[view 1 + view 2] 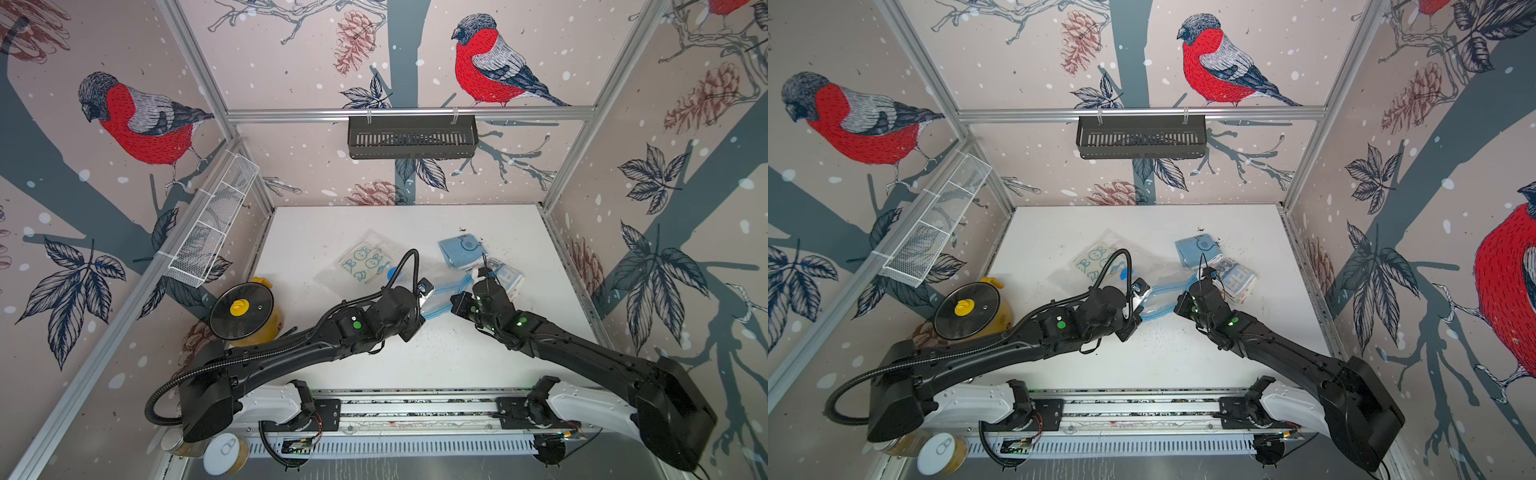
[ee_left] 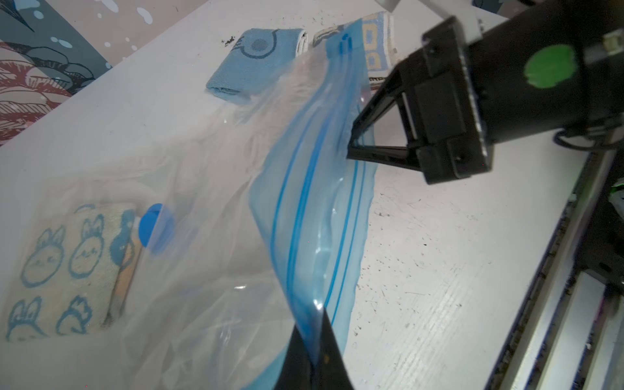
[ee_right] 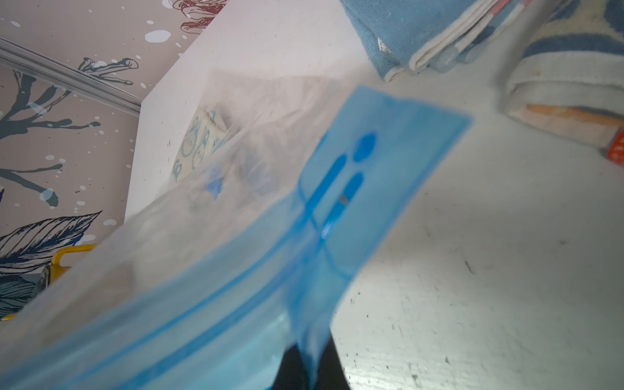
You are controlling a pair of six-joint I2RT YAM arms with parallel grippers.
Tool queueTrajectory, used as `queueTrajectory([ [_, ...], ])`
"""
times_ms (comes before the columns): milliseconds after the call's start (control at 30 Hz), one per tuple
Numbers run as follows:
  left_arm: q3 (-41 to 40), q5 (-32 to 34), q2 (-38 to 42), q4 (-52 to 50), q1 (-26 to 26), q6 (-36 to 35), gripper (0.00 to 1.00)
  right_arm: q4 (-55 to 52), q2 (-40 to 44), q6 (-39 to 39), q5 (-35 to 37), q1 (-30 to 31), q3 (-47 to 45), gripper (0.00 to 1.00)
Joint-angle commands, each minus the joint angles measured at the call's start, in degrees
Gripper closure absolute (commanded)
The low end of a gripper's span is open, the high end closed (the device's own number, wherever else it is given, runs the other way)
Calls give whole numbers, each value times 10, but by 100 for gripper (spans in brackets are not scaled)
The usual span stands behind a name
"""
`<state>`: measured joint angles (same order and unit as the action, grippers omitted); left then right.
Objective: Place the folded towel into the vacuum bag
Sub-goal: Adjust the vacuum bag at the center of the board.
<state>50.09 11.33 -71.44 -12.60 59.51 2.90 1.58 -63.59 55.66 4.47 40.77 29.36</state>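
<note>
While the left gripper (image 2: 315, 326) & right gripper (image 3: 310, 359) each pinch its blue zip edge (image 2: 304, 202), the vacuum bag (image 2: 216, 189) lies on the table (image 1: 436, 357) w/ a bunny towel (image 2: 64, 270) inside; blue towel (image 1: 461, 251) lies outside, nearby; prob. next.

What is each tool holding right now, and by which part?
The large clear plastic vacuum bag, by its blue zip-seal strip. The left tool and the right tool are each shut on the strip, at separate spots along it.

Left gripper (image 2: 314, 337), right gripper (image 3: 310, 358): both closed.
</note>
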Motion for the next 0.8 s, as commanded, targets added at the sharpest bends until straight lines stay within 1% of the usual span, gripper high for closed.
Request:
queueTrajectory([
  [0,6,30,-1,25,-22,-25,100,4,12,29,36,18,-17,97],
  [133,5,43,-2,35,-30,-42,100,8,18,48,43,46,-32,96],
  [300,6,64,-8,0,-30,-19,100,-2,20,44,37,61,-26,83],
  [333,7,71,-8,-12,-30,-11,100,-14,27,39,38,61,-20,78],
  [433,20,85,-7,-59,-30,27,100,-71,62,20,53,57,1,48],
  [467,21,82,-6,-72,-30,40,100,-94,78,16,59,52,9,41],
  [533,21,70,-3,-93,-30,62,100,-135,110,9,73,38,20,32],
  [600,20,58,0,-110,-29,85,100,-171,145,-3,83,15,30,26],
  [667,19,44,-4,-134,-32,110,100,-206,173,-27,77,-28,45,21],
  [767,15,17,-15,-171,-46,137,100,-248,176,-65,48,-110,71,17],
])
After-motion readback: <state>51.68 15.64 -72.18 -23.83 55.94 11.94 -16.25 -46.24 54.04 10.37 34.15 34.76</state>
